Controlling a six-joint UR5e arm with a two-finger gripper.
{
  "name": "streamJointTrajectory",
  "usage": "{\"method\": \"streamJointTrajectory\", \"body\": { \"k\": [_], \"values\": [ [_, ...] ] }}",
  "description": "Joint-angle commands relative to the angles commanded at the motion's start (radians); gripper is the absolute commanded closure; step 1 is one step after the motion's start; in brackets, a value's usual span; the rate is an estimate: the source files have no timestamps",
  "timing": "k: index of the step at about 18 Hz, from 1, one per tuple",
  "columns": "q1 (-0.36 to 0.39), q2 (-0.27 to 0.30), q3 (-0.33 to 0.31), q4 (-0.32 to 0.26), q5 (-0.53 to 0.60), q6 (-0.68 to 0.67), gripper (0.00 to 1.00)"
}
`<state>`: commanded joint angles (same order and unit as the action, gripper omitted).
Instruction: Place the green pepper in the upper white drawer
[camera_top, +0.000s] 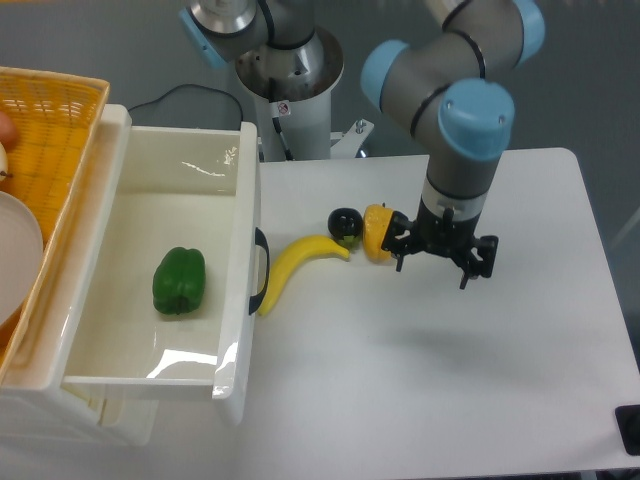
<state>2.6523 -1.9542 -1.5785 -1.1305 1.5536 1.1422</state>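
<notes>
The green pepper (179, 281) lies inside the upper white drawer (228, 180), near its middle on the drawer floor. The drawer is pulled open, with its dark handle (262, 262) on the front wall facing the table. My gripper (437, 252) hangs above the table to the right of the drawer, well apart from the pepper. Its black fingers (478, 257) are spread and hold nothing.
A yellow banana (290, 268) lies on the table just right of the drawer handle. A dark round fruit (345, 223) and a yellow pepper (377, 232) sit beside the gripper. A yellow woven basket (45, 110) sits at the far left.
</notes>
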Motion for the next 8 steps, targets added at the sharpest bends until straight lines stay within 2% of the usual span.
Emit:
{"method": "streamJointTrajectory", "body": {
  "k": [4, 8],
  "values": [
    [0.011, -0.048, 0.009, -0.002, 0.023, 0.177, 0.00],
    [0.018, -0.086, 0.021, 0.000, 0.023, 0.218, 0.00]
  ]
}}
